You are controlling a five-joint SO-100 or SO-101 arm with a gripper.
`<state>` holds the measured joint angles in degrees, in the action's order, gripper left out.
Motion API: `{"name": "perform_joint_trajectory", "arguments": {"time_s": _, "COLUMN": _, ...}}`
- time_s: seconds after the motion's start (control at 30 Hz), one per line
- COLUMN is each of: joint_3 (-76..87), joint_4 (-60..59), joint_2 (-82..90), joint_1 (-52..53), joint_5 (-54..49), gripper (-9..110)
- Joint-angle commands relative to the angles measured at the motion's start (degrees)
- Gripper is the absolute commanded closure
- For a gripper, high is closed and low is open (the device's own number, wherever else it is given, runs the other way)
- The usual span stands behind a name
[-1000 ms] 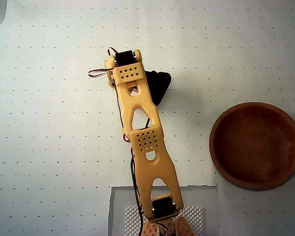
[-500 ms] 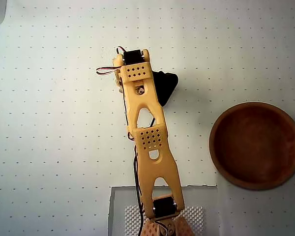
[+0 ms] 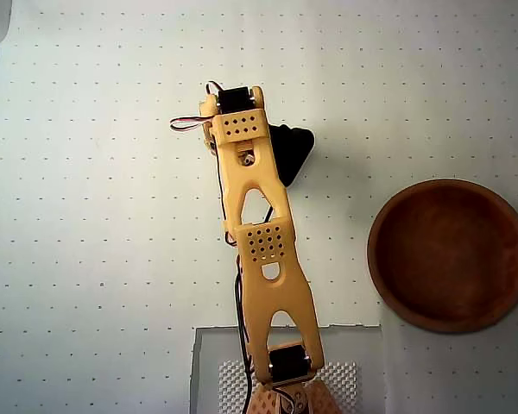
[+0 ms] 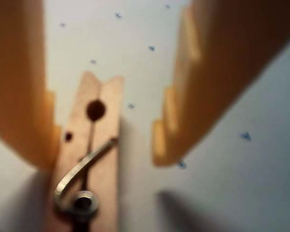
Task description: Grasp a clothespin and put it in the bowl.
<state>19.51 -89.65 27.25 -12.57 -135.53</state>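
Well to the left of the bowl (image 3: 450, 255) in the overhead view, the yellow arm (image 3: 257, 246) reaches out across the dotted white surface (image 3: 86, 216), its head pitched down over one spot and hiding whatever lies beneath it. The wrist view supplies the rest: the clothespin (image 4: 89, 159) lies flat on the surface between the two fingers (image 4: 183, 96), spring coil toward the camera, jaw end pointing away. The gripper (image 4: 104, 152) stands open, a moderate gap between its fingers, the left one just beside or perhaps touching the clothespin's edge, the right one apart from it across a strip of bare surface; blur leaves contact on the left unsettled. Nothing is gripped yet. The straddling pose suggests the arm is lined up so that closing will pinch the clothespin across its narrow width. The bowl sits empty, off to the right of the arm, so the carry is still to come.
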Motion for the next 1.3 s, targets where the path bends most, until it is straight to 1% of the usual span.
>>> {"name": "perform_joint_trajectory", "arguments": {"time_s": 0.0, "joint_3": -2.8, "joint_4": 0.3, "joint_2": 3.0, "joint_1": 0.2, "joint_5": 0.4, "gripper": 106}}
{"name": "perform_joint_trajectory", "arguments": {"time_s": 0.13, "joint_3": -2.8, "joint_4": 0.3, "joint_2": 3.0, "joint_1": 0.2, "joint_5": 0.4, "gripper": 104}}
{"name": "perform_joint_trajectory", "arguments": {"time_s": 0.37, "joint_3": -2.3, "joint_4": -0.2, "joint_2": 6.3, "joint_1": 0.1, "joint_5": 0.4, "gripper": 105}}
{"name": "perform_joint_trajectory", "arguments": {"time_s": 0.63, "joint_3": -1.8, "joint_4": -1.1, "joint_2": 19.3, "joint_1": 0.1, "joint_5": 0.4, "gripper": 105}}
{"name": "perform_joint_trajectory", "arguments": {"time_s": 0.9, "joint_3": -1.8, "joint_4": -9.6, "joint_2": 36.0, "joint_1": 0.3, "joint_5": 0.4, "gripper": 105}}
{"name": "perform_joint_trajectory", "arguments": {"time_s": 0.97, "joint_3": -1.3, "joint_4": -10.5, "joint_2": 39.6, "joint_1": 0.5, "joint_5": 1.9, "gripper": 105}}
{"name": "perform_joint_trajectory", "arguments": {"time_s": 1.07, "joint_3": 3.0, "joint_4": -10.5, "joint_2": 46.4, "joint_1": 2.3, "joint_5": 6.3, "gripper": 105}}
{"name": "perform_joint_trajectory", "arguments": {"time_s": 1.27, "joint_3": 16.8, "joint_4": -10.5, "joint_2": 60.5, "joint_1": 6.1, "joint_5": 10.8, "gripper": 105}}
